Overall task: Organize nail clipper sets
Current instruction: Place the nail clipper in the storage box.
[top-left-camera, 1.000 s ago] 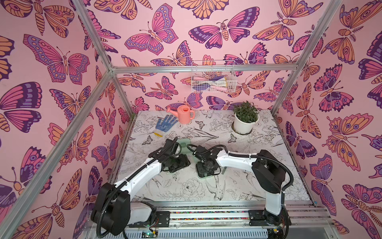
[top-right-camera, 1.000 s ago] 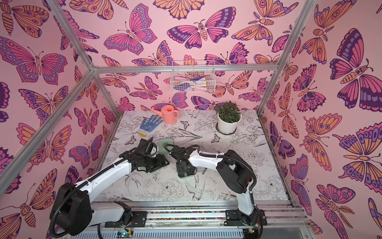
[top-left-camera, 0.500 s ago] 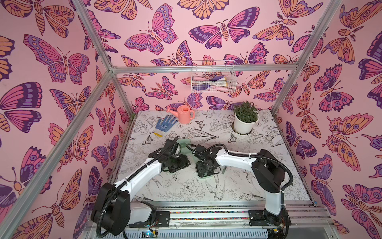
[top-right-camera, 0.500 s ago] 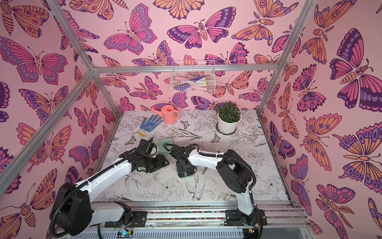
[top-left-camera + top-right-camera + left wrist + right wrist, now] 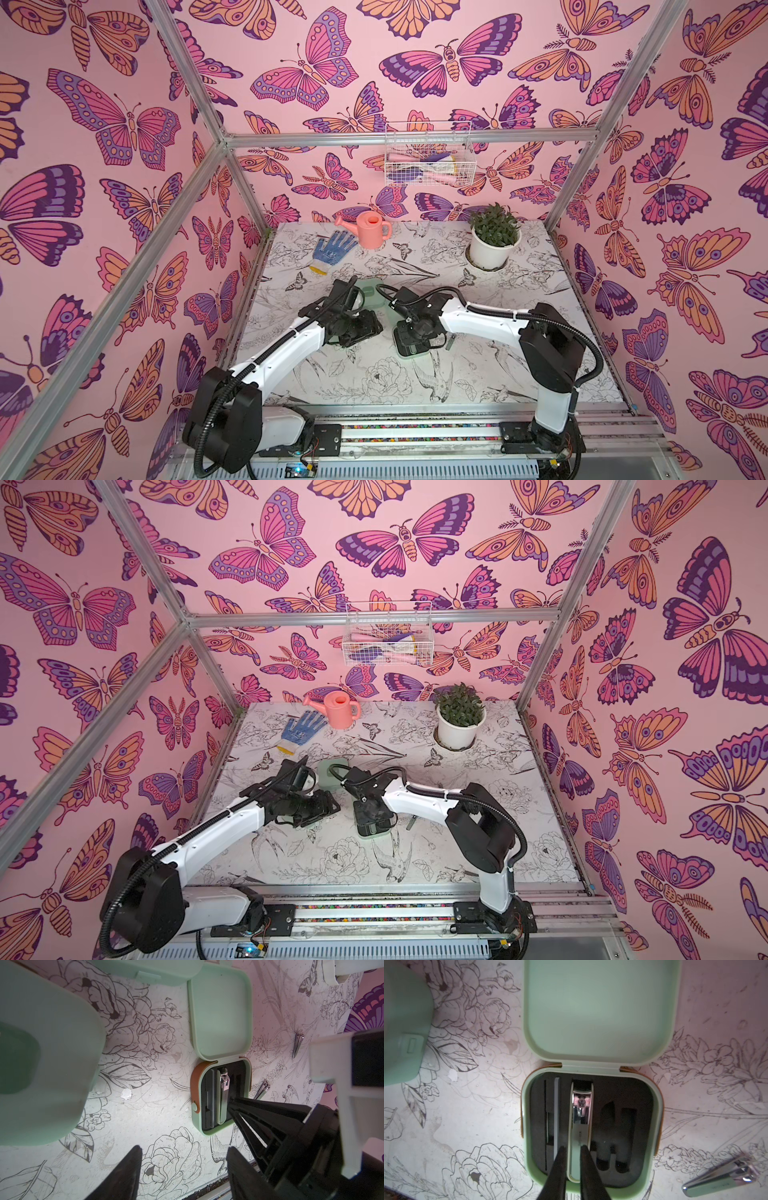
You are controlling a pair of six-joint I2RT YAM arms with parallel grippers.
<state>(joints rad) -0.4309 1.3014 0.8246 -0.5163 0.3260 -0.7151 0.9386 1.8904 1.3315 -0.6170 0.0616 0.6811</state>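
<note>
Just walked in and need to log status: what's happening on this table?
The robot is packing nail clipper sets. Its right hand, tips nearly closed, is at the end of a large clipper lying in the middle slot of an open green case; whether it grips it is unclear. The left hand hangs open and empty near another green case. Two small clippers lie loose on the table beside the open one.

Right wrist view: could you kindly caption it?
Right gripper poised over shiny metal clipper in open mint-green plastic case.
</note>
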